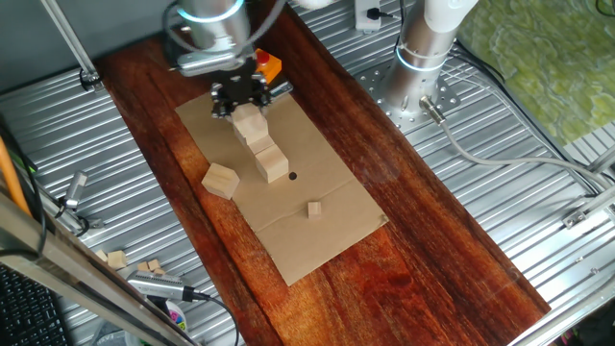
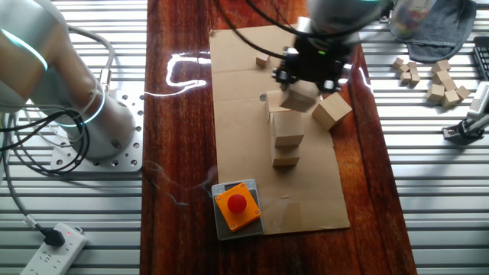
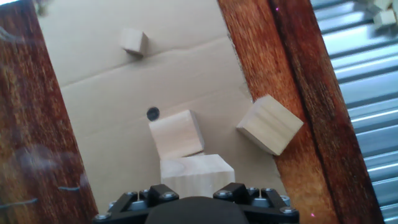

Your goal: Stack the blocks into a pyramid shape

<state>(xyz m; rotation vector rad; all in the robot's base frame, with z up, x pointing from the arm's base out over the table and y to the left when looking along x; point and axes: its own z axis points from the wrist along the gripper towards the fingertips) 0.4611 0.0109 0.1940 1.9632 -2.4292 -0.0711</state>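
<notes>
My gripper (image 1: 240,99) (image 2: 315,70) hangs over the cardboard sheet (image 1: 327,231), shut on a pale wooden block (image 1: 250,121) (image 2: 299,97) (image 3: 198,174). Its fingers are hidden in the hand view. Just under the held block, a short stack of blocks (image 1: 268,159) (image 2: 287,141) stands on the cardboard. The hand view shows one of them (image 3: 177,132) beyond the held block. Another block (image 1: 220,180) (image 2: 331,111) (image 3: 269,124) sits alone and turned, at the cardboard's edge beside the stack.
A tiny wooden cube (image 1: 314,209) (image 2: 263,59) (image 3: 133,41) lies farther along the cardboard. An orange block with a red button (image 1: 269,65) (image 2: 237,205) sits behind the gripper. Several small blocks (image 2: 443,80) lie on the ribbed metal table. The arm's base (image 1: 423,48) stands nearby.
</notes>
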